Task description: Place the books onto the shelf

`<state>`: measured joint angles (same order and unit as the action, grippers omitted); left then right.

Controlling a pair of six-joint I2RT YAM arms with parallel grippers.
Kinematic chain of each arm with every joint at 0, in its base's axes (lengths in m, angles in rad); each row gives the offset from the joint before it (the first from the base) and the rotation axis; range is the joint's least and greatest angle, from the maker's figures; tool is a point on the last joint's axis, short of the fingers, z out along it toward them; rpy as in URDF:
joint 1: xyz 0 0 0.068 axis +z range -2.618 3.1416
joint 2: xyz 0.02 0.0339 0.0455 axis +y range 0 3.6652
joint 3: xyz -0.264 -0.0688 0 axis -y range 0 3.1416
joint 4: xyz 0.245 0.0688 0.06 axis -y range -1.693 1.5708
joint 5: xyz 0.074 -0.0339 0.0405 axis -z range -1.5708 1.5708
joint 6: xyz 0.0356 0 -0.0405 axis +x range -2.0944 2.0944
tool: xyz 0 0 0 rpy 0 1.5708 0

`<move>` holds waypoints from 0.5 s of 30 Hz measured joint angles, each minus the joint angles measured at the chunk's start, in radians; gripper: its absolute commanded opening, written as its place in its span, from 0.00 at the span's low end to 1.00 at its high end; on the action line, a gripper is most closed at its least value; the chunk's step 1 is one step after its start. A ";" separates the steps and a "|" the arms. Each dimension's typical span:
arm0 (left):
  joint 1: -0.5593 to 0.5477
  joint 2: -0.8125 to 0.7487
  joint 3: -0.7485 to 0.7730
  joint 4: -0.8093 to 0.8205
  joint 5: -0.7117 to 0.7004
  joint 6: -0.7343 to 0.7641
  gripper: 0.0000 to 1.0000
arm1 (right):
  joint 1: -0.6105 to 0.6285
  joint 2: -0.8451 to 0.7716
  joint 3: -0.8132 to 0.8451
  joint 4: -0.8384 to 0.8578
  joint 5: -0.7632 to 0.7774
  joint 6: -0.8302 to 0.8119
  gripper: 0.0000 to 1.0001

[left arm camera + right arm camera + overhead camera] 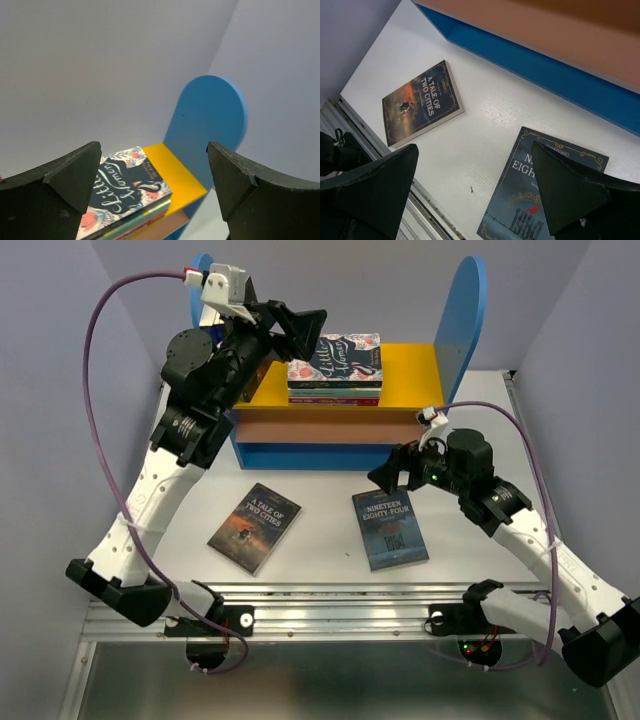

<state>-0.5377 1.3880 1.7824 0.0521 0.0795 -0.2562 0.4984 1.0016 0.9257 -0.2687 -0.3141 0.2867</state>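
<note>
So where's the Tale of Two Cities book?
In the top view, Tale of Two Cities lies flat on the table, on the left side. It is in front of the shelf, with Nineteen Eighty-Four to its right.

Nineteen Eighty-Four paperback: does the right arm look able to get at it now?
Probably yes: the open right hand hovers near the dark blue Nineteen Eighty-Four paperback, lying flat and uncovered on the white table.

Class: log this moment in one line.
left gripper open | right gripper open | Nineteen Eighty-Four, A Tale of Two Cities: on table
</note>
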 measured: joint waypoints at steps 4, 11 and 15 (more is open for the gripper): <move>-0.050 -0.093 -0.098 0.034 0.018 -0.017 0.99 | 0.000 -0.035 -0.039 -0.008 0.046 0.030 1.00; -0.241 -0.315 -0.517 0.060 -0.059 -0.094 0.99 | 0.000 -0.061 -0.142 -0.017 0.217 0.127 1.00; -0.354 -0.421 -0.768 0.040 -0.118 -0.188 0.99 | 0.000 -0.086 -0.204 -0.025 0.330 0.175 1.00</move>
<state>-0.8921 0.9668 1.0142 0.0917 -0.0383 -0.4446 0.4984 0.9154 0.7212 -0.2939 0.0154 0.4614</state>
